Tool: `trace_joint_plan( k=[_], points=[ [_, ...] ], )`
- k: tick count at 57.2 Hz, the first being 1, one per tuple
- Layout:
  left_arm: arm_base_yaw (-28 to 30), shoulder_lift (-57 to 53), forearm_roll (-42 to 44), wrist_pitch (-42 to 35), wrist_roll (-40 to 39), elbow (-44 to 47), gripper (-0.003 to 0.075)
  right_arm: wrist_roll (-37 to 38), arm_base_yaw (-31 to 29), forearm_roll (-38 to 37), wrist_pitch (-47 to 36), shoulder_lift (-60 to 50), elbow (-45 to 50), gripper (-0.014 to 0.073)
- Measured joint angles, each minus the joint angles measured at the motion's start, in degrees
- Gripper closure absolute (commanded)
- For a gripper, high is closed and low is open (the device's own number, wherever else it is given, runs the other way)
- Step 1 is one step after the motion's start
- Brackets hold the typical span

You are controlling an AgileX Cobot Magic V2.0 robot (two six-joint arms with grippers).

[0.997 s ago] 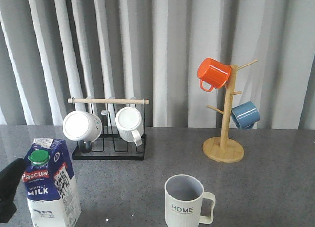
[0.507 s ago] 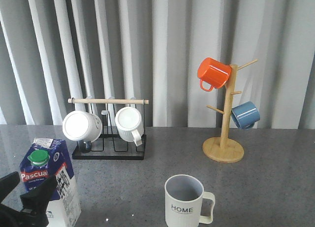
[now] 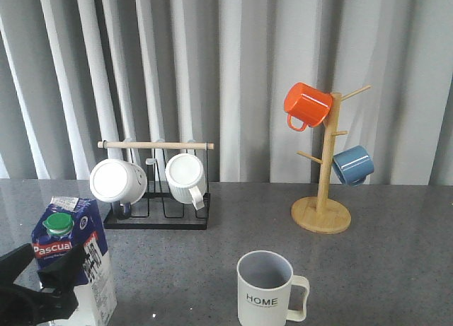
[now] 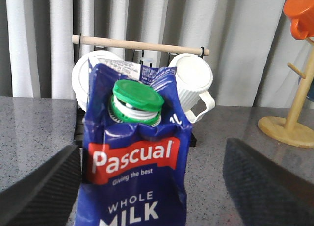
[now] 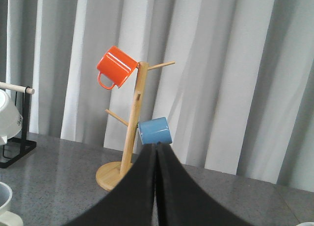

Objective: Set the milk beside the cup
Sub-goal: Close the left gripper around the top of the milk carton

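— At the table's front left, why does the left gripper (image 4: pixel 152 187) straddle the tall blue-and-white milk carton (image 3: pixel 74 259)?
— Jaws wide, not yet closed, for carrying it to the white "HOME" cup (image 3: pixel 267 288), well apart. The right gripper (image 5: pixel 156 187) is pressed closed, idle.

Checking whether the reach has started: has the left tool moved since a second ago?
Yes. The left tool has come rightward, now overlapping the milk, toward the black rack.

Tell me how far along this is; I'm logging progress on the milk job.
Done: the left gripper has reached the milk, fingers open on either side. In hand: closing on it; no grip shows yet. Left: lifting it across to the cup. The right gripper is shut and idle.
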Motion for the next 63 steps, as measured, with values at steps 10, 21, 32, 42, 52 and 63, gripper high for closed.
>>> trace_joint_plan(
  k=[10,21,32,42,52,63],
  points=[
    [0.00,1.88,0.00,-0.49,0.00,-1.49,0.0156,0.00,0.00,0.00,0.00,0.00,0.00,0.0602],
    [0.00,2.48,0.00,-0.98,0.11,-1.69,0.0156,0.00,0.00,0.00,0.00,0.00,0.00,0.0602],
    [0.00,2.97,-0.62,-2.24,1.53,-2.09,0.0156,0.00,0.00,0.00,0.00,0.00,0.00,0.0602],
    [0.00,5.48,-0.62,-2.30,1.66,-3.40,0.0156,0.00,0.00,0.00,0.00,0.00,0.00,0.0602],
    [0.00,7.14,-0.98,-2.87,1.71,-3.46,0.0163,0.00,0.00,0.00,0.00,0.00,0.00,0.0602],
    [0.00,9.48,-1.04,-3.70,1.71,-4.12,0.0233,0.00,0.00,0.00,0.00,0.00,0.00,0.0602]
  ],
)
